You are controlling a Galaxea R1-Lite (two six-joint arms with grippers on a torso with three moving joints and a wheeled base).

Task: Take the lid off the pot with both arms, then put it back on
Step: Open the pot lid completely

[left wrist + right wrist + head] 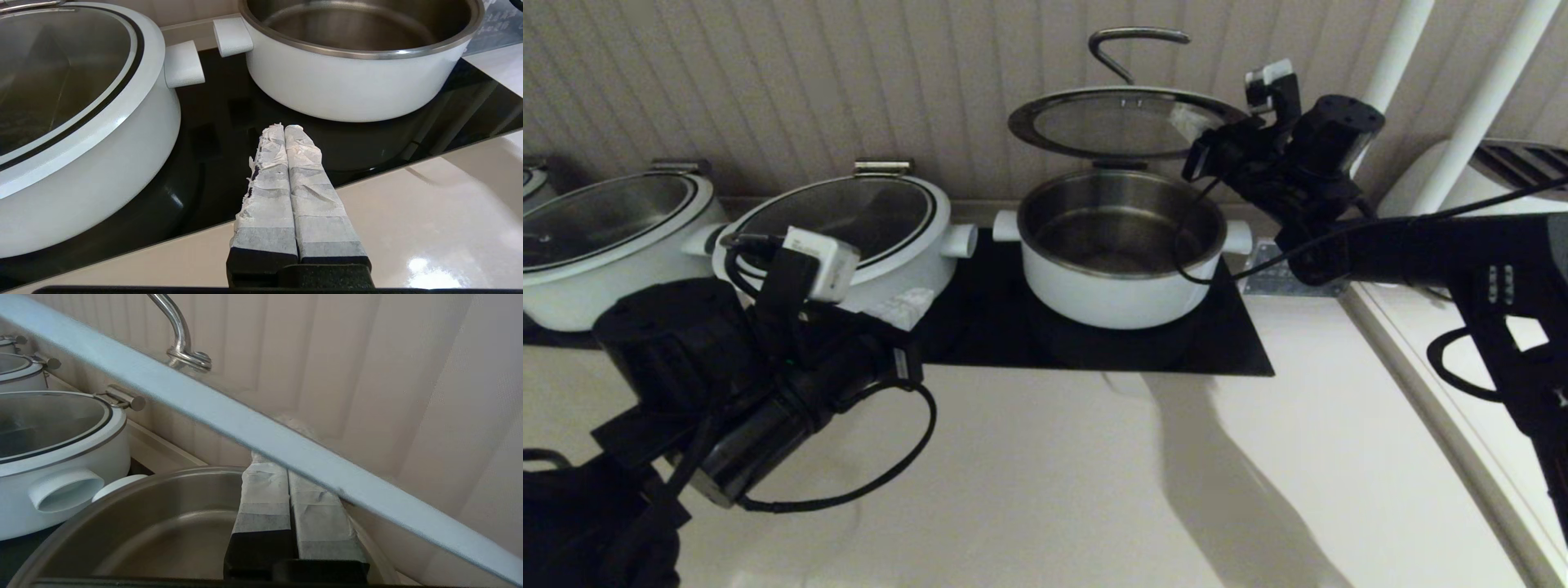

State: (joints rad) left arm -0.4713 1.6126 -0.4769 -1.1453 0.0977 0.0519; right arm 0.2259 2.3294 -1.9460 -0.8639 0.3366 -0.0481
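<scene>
The lid [1123, 122], round glass with a dark rim and an arched wire handle [1131, 45], hangs tilted in the air above the pot [1123, 269]. The pot is deep, white and uncovered, with an empty steel bowl. My right gripper [1202, 139] is shut under the lid's right edge. In the right wrist view its rim [286, 441] crosses over the taped fingers [265, 490]. My left gripper [284, 128] is shut and empty, low over the black cooktop [212, 134], in front of and to the left of the pot [347, 90], apart from it.
Three white pots with glass lids [849, 220] [605, 229] stand left of the pot on the cooktop [1241, 351]. A panelled wall is close behind. White poles [1486, 90] and a raised counter edge lie to the right. The beige counter [1094, 490] lies in front.
</scene>
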